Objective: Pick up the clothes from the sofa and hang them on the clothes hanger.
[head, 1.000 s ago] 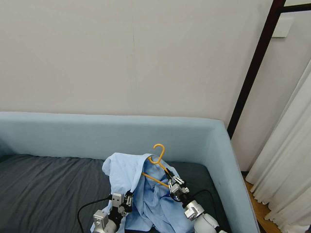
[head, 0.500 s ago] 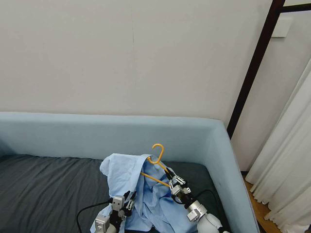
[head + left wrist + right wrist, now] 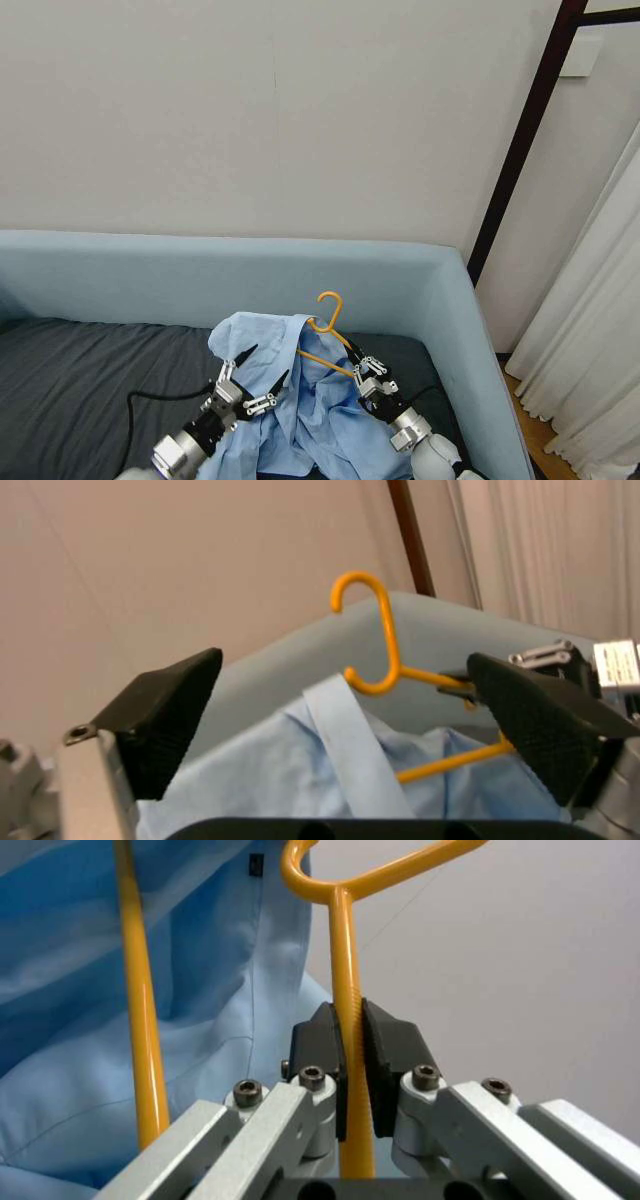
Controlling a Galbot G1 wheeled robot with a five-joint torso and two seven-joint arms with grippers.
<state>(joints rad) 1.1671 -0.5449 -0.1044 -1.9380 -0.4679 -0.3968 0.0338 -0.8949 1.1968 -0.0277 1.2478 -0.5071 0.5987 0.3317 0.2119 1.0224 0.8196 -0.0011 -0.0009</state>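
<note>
From the head, one light blue shirt (image 3: 300,425) hangs on one orange hanger (image 3: 340,310) above the dark seat (image 3: 80,380) of the pale blue sofa (image 3: 150,280), near its right end. The left gripper (image 3: 257,372) sits just beside the shirt's left side, its fingers spread wide and holding nothing. The right gripper (image 3: 366,368) is under the hook, fingers closed on the orange wire. From the left wrist, two black fingers (image 3: 165,712) stand far apart. The hanger (image 3: 387,630) hook rises between them, farther off, with the shirt (image 3: 300,780) draped under it. From the right wrist, two black fingers (image 3: 390,1042) pinch the hanger (image 3: 345,952) wire tight, and the shirt (image 3: 80,990) lies just beside it. A small dark tag (image 3: 256,864) on the shirt is too small to read.
</note>
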